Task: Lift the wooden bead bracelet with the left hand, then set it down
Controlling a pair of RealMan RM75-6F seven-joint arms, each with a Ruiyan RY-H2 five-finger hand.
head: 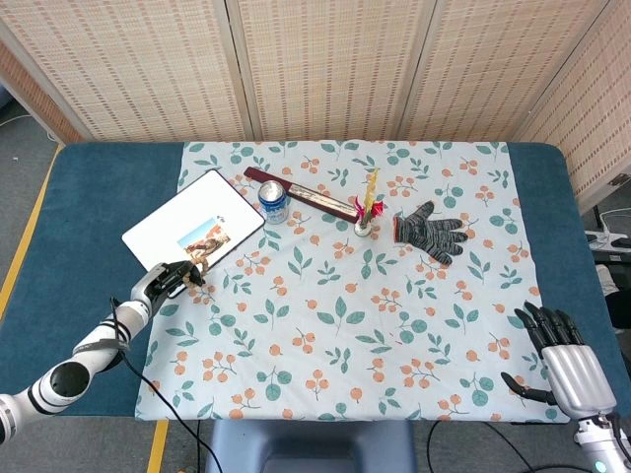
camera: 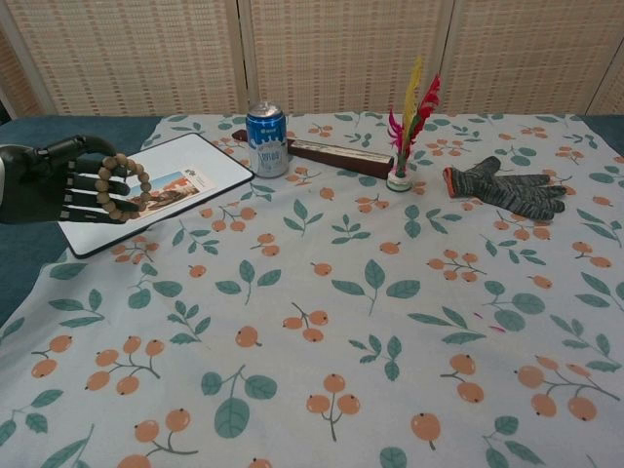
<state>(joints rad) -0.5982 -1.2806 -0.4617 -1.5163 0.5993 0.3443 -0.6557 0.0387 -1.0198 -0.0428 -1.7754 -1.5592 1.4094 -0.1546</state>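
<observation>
Woven reed screen panels [head: 325, 64] behind; grey floor [head: 25, 168], yellow line [head: 25, 251].

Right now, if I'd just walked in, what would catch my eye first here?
Probably the black left hand at the table's left edge, holding a bracelet up over a white tablet. Then the bright feathers standing near the middle back, with a blue can to their left and a grey glove to their right.
</observation>
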